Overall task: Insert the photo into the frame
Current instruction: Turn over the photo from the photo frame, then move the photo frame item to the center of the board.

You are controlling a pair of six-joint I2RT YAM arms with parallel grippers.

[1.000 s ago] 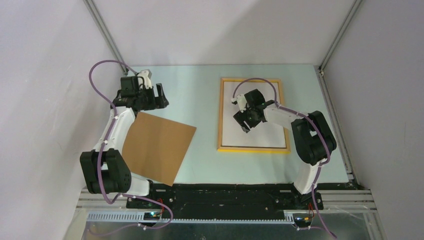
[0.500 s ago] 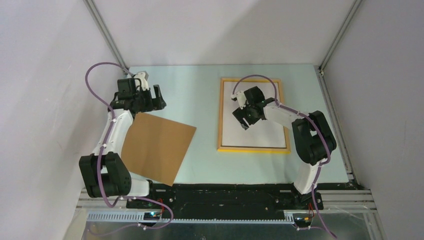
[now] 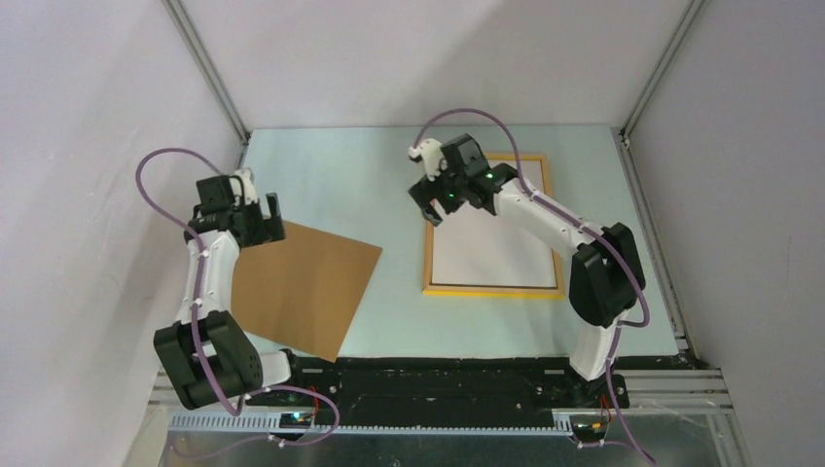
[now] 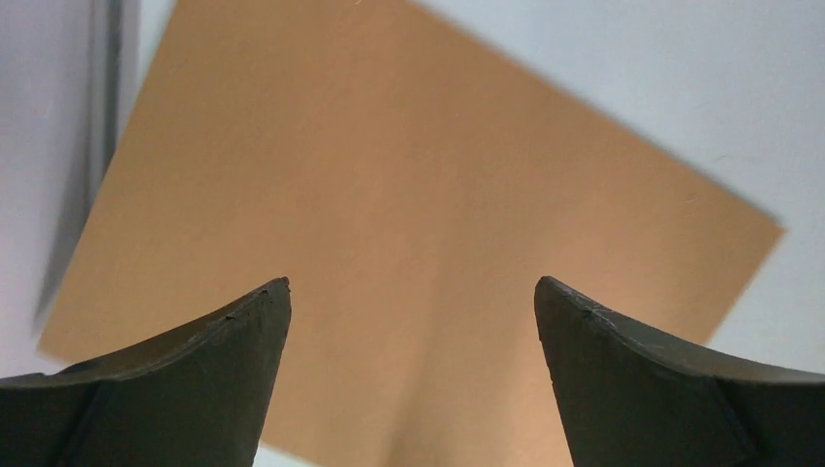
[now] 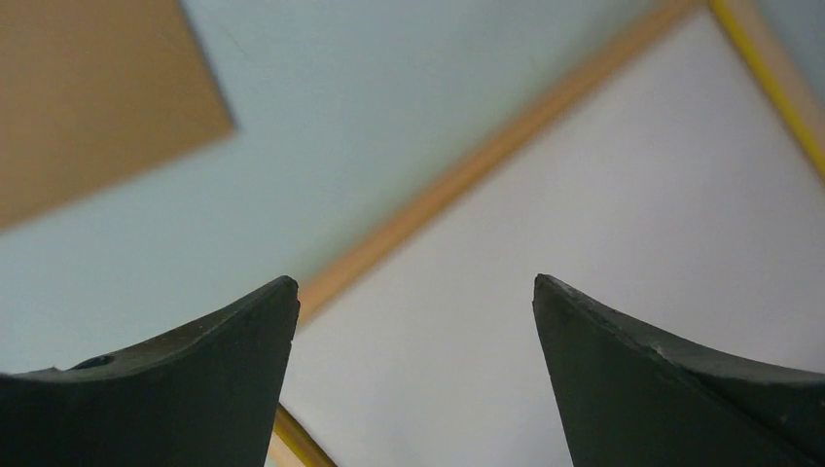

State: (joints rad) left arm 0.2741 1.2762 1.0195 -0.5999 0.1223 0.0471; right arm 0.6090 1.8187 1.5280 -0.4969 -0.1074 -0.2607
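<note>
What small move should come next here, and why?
Probably the left gripper moves to the brown board's left edge to grip it. The board, seemingly the photo, still lies outside the frame; that gripper hangs open over the board, and the right gripper is open too.

The left hand (image 4: 412, 287) hangs above a plain brown board (image 4: 389, 185), its two dark fingers (image 4: 224, 341) rising from the bottom corners and spread wide with nothing between them. The board lies flat on the pale counter (image 4: 681, 78), turned askew so that one corner points right. A blurred grey strip (image 4: 102, 107) runs beside the board's left edge.
</note>
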